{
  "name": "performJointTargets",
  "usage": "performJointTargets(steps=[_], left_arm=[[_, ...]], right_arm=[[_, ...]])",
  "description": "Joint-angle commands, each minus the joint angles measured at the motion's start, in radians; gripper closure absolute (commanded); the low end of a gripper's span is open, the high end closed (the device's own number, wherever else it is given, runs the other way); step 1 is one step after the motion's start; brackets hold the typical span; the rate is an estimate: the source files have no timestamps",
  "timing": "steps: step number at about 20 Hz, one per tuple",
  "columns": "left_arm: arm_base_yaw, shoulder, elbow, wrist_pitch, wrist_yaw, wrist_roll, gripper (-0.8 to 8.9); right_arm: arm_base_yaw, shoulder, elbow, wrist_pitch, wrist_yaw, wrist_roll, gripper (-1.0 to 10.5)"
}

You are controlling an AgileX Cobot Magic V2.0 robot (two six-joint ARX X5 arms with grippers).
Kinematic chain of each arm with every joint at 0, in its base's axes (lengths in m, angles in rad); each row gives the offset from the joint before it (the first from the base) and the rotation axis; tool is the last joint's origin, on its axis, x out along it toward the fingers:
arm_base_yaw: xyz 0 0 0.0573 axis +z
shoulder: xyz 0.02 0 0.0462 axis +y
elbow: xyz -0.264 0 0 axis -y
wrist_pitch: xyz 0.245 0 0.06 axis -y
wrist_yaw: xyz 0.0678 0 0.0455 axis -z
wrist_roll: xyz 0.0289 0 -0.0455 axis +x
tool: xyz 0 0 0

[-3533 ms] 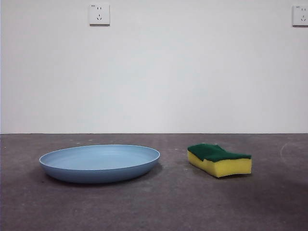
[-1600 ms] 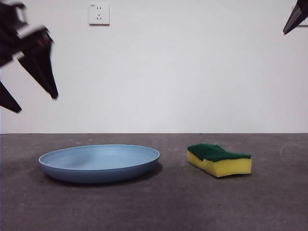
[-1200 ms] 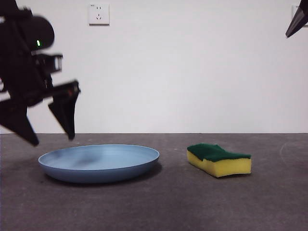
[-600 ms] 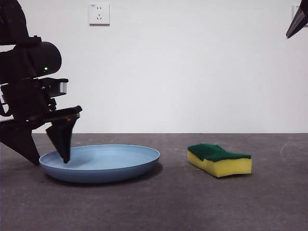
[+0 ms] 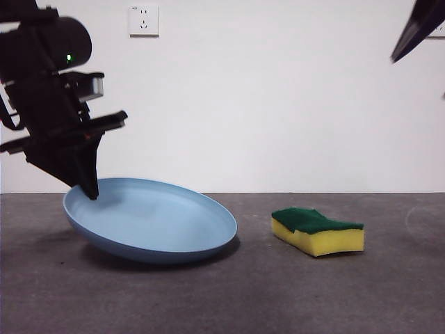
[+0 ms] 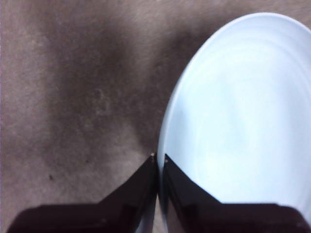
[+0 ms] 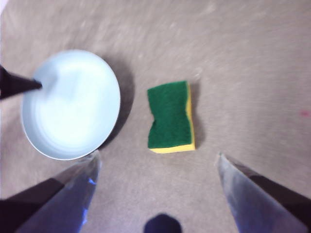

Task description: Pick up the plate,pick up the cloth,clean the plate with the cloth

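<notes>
While the left gripper [image 5: 89,189] pinches the rim of the plate [image 5: 156,223], the light-blue dish sits tilted — its gripped edge raised off the table [image 5: 222,299], its opposite edge down on the grey surface, near the sponge [image 5: 317,230]. In the left wrist view the two black jaws are closed to a thin gap with the plate's rim [image 6: 167,141] between them, one jaw inside the dish, one outside. Sponge lies flat on the table, apart from the plate, green scouring layer up, yellow foam below; nothing touches it. Right gripper [image 7: 158,162] hangs high above the table — jaws spread wide, holding nothing; in the front view it shows only as a dark tip [image 5: 416,29] at the top corner. Right wrist view looks down on both plate [image 7: 73,109] and sponge [image 7: 170,116], side by side.
</notes>
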Motion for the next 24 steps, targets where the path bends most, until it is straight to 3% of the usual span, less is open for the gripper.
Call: performJointTargets(steps=[1,7,11,18,24], left_arm=[[-0.010,-0.048,-0.005,-0.039,-0.006,0.024,8.21],[-0.012,-0.176,-0.005,-0.091,-0.035,0.040,8.21],[-0.012,-0.236,-0.005,-0.103,-0.060,0.041,8.21],[-0.014,-0.240,-0.005,-0.127,-0.058,0.041,8.21],[-0.014,-0.240,-0.005,-0.126,-0.058,0.041,8.21]], right_arm=[[0.079,0.055,0.019,0.007,0.089,-0.022,5.4],[0.273,0.302,0.146,0.007,0.287,-0.079,5.4],[0.323,0.485,0.221,0.054,0.377,-0.126,5.4],[0.326,0.723,0.227,0.187,0.379,-0.140,5.4],[0.326,0.816,0.227,0.223,0.375,-0.140,5.4]])
